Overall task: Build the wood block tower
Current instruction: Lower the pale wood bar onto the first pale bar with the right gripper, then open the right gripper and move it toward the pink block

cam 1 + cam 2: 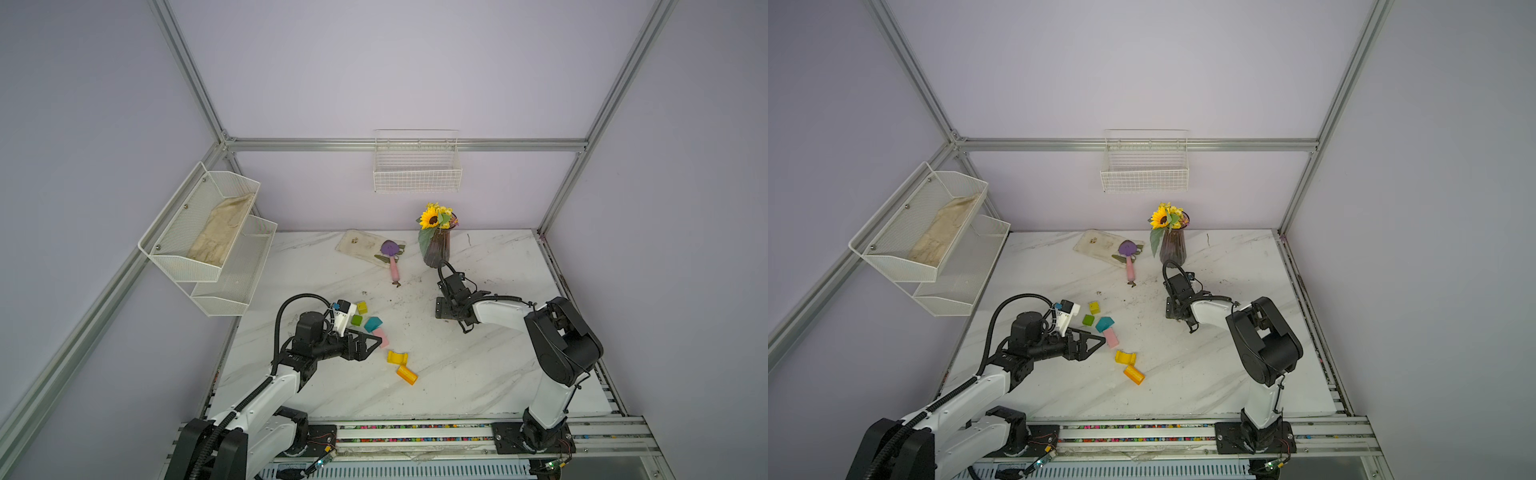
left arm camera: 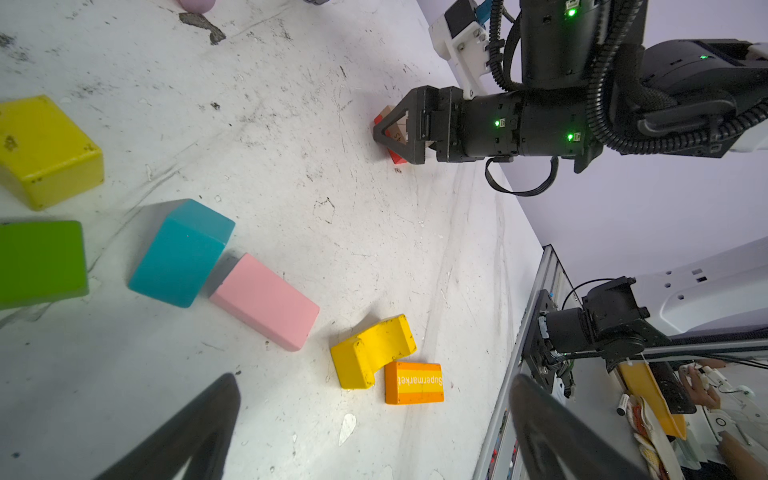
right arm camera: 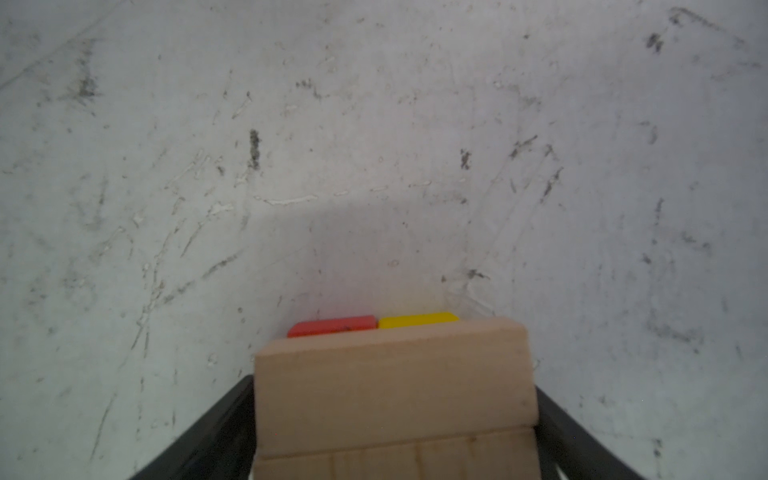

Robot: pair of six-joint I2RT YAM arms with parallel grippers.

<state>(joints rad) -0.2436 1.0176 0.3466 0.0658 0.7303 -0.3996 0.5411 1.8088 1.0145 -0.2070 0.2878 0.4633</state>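
**Base pair down, tan bar going on**

Far left: left fingers (image 2: 212, 403) low over the bench (image 1: 478, 374), spread wide, empty, aimed at the loose wood blocks. Flat on the bench, far to near: yellow cube (image 1: 362, 307), green cube (image 1: 356, 320), teal block (image 1: 372, 323) close to pink block (image 1: 381, 337), then yellow arch (image 1: 397, 357) beside orange block (image 1: 407, 374). Pink block's long axis diagonal, near end toward the arch.

Right: tower (image 2: 395, 156) well apart from the loose set, just red block (image 3: 332, 326) and yellow block (image 3: 417, 320) side by side, tan bar (image 3: 392, 386) across both. Right fingers (image 3: 228, 415) straddling the bar from above; cannot tell whether clamped or slack. Bar flat, long axis seemingly along the red-yellow row.

Next, probably: lift straight up, fetch pink.
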